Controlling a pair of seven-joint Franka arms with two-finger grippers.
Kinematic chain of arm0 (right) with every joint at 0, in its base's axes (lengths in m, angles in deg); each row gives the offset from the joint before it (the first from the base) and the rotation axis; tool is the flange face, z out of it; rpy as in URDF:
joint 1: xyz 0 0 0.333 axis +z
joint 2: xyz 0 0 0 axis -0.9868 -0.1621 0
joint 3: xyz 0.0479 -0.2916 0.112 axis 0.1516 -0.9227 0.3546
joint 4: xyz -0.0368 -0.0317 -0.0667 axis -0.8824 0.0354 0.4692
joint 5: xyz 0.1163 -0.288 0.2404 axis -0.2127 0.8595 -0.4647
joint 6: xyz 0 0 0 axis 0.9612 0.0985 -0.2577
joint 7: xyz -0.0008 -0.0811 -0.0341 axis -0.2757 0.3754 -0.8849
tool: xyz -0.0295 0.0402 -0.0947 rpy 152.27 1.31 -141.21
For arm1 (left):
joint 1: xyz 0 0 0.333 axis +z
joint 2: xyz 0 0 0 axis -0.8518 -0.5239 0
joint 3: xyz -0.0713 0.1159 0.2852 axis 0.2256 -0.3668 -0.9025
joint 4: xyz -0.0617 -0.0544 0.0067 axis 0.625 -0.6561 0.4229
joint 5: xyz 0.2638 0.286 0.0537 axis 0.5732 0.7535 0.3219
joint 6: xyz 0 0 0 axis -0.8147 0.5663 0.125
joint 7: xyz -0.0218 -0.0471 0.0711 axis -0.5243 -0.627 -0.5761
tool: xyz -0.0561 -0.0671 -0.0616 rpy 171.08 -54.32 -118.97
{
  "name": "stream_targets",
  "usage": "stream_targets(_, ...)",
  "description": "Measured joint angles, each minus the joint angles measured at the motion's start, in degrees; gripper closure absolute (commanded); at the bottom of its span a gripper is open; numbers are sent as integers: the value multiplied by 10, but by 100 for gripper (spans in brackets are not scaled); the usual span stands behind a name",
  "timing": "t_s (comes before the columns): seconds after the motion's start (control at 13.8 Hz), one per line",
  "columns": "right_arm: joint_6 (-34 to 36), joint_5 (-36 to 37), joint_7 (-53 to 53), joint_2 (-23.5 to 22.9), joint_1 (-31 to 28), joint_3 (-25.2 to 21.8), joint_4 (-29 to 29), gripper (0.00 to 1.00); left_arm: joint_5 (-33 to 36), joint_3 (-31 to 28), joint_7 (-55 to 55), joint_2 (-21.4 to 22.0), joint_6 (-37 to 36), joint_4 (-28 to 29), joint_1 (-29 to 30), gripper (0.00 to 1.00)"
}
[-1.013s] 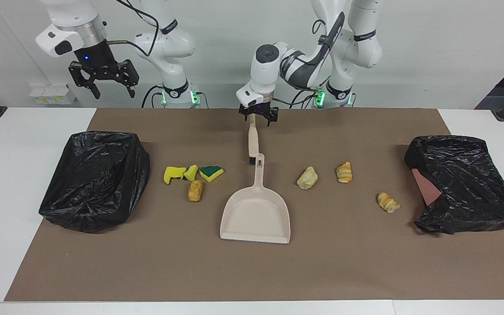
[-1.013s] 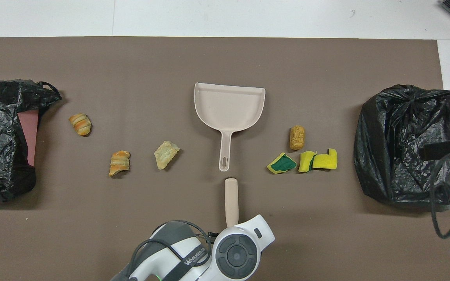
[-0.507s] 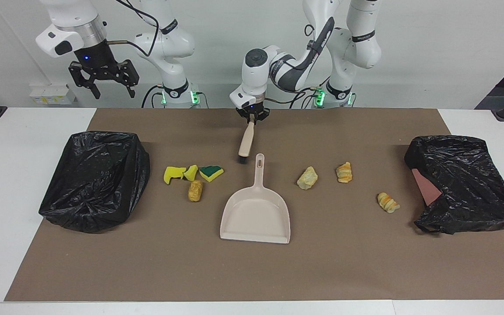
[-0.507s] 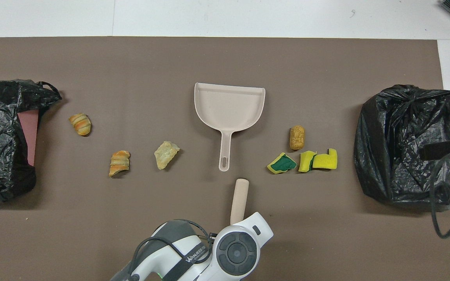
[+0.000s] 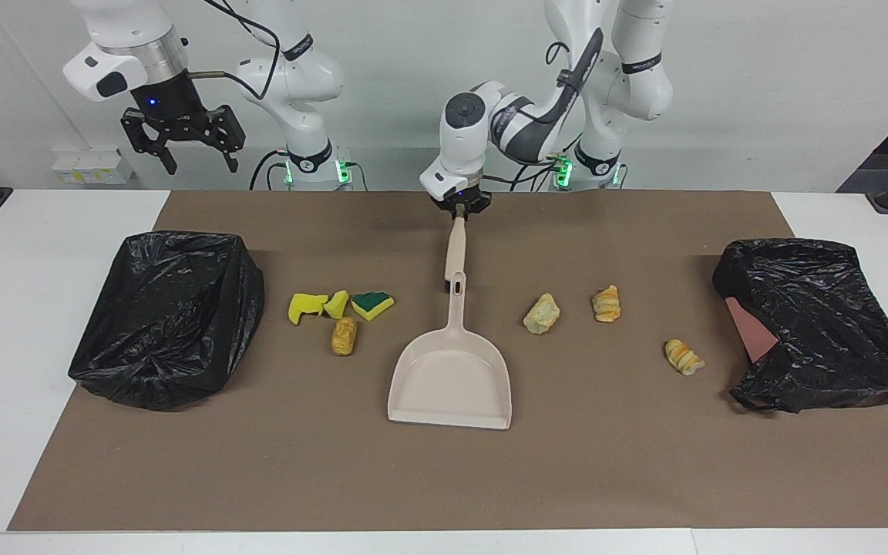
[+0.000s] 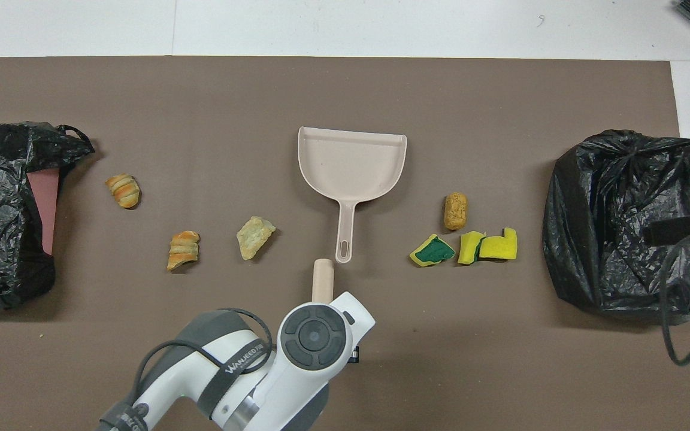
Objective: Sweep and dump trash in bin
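Note:
My left gripper (image 5: pixel 459 210) is shut on the top of the beige brush handle (image 5: pixel 455 248). The brush is nearly level, its black bristles just on the robots' side of the dustpan's handle tip. In the overhead view only a short piece of the brush handle (image 6: pixel 323 280) shows past my left wrist. The beige dustpan (image 5: pixel 450 381) lies flat at mid-table. Trash lies on both sides of it: yellow sponge bits (image 5: pixel 307 306), a green-faced sponge bit (image 5: pixel 372 304) and a bread lump (image 5: pixel 344 336) toward the right arm's end, bread pieces (image 5: pixel 542 314) (image 5: pixel 607 303) (image 5: pixel 684 357) toward the left arm's end. My right gripper (image 5: pixel 182 146) waits open, raised.
A bin lined with a black bag (image 5: pixel 170 316) stands at the right arm's end of the brown mat. A second black-bagged bin (image 5: pixel 822 324), lying on its side, is at the left arm's end. The mat (image 5: pixel 444 478) reaches almost to the table's edge.
My left gripper shut on the brush handle. The brush swung toward the right arm's end, then back, and is still nearly level, with its bristles by the dustpan's handle.

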State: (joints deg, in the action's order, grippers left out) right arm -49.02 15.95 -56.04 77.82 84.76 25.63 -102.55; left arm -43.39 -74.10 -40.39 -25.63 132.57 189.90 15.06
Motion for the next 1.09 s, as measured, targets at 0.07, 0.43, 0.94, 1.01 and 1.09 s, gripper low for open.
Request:
stream_targets(0.07,0,0,0,0,1,0,-1,0,0,-1,0,1,-7,-6,16,100)
stream_targets(0.43,-46,-6,69,-3,50,19,-40,0,36,-5,22,2,-37,-48,110,100)
stream_targets(0.94,-206,-38,267,-116,204,27,-70,0,71,-7,229,-17,-24,-68,293,100)
stream_targets(1.01,-240,-39,295,-142,225,28,-70,0,75,-7,260,-21,-14,-68,317,100)
stream_targets(1.09,-274,-39,325,-169,245,28,-70,0,77,-7,293,-25,-4,-68,341,100)
